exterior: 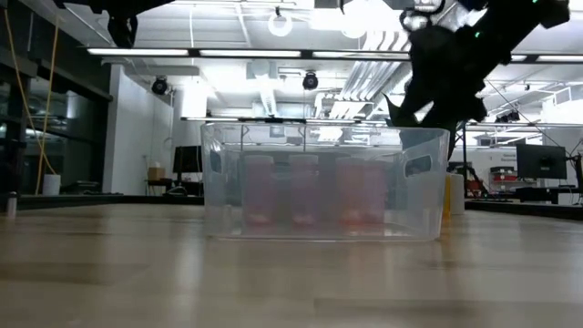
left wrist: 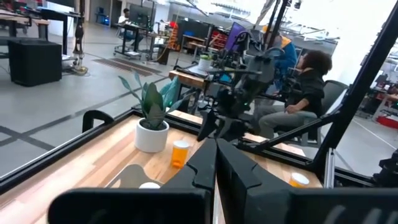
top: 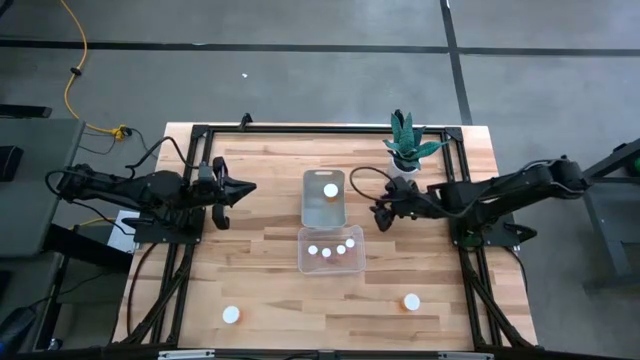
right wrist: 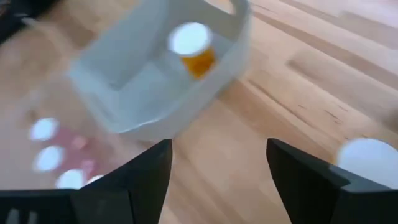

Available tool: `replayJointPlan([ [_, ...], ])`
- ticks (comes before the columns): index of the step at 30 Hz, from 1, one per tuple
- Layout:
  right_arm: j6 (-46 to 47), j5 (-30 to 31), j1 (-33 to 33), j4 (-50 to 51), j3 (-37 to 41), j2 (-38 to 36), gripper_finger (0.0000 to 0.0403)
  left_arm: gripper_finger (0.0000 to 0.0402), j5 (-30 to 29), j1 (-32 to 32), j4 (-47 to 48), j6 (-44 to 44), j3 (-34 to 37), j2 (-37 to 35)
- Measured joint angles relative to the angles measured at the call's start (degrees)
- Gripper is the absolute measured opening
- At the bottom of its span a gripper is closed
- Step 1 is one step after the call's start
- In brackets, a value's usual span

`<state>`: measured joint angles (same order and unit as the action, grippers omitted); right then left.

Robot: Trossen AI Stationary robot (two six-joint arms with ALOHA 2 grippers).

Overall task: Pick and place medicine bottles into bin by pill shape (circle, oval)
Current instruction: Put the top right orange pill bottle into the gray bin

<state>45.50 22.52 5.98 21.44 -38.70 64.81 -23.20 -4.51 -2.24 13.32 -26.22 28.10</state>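
The small cylindrical medicine bottles [top: 331, 190] are translucent orange with round white caps. Of the two rectangular plastic bins [top: 331, 262], the near one is clear and the far one is grey. The wooden table [top: 260, 270] is light brown with plank stripes. The plant [top: 405, 140] is green in a white pot.

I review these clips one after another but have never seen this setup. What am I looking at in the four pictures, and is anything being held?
Two dark robot arms work at a wooden table. One picture looks straight down, one looks level across the tabletop, and two come from cameras on the arms' wrists. In the middle stand two bins: the grey far bin holds one white-capped medicine bottle, the clear near bin holds four. Two more bottles stand loose near the front edge. A potted plant sits at the back. The left gripper is shut and empty; the right gripper is open beside the far bin, holding nothing.
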Motion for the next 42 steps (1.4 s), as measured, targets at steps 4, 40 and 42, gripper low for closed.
replayJointPlan([
  [4, 9.25, -0.93, -4.04, 4.06, 0.0, 1.25, 0.0256, 0.0, -0.18, -0.02, -0.06, 0.0, 0.0, 0.02],
  [40, 21.37, 5.95, -10.25, 11.66, 0.0, 8.59, 0.0257, 0.0, -2.56, -0.04, -0.13, 0.08, 0.0, -0.02],
  [42, 21.09, 5.93, -10.26, 11.36, 0.04, 8.44, 0.0257, 0.0, -2.56, -0.02, -0.13, 0.04, 0.0, -0.02],
])
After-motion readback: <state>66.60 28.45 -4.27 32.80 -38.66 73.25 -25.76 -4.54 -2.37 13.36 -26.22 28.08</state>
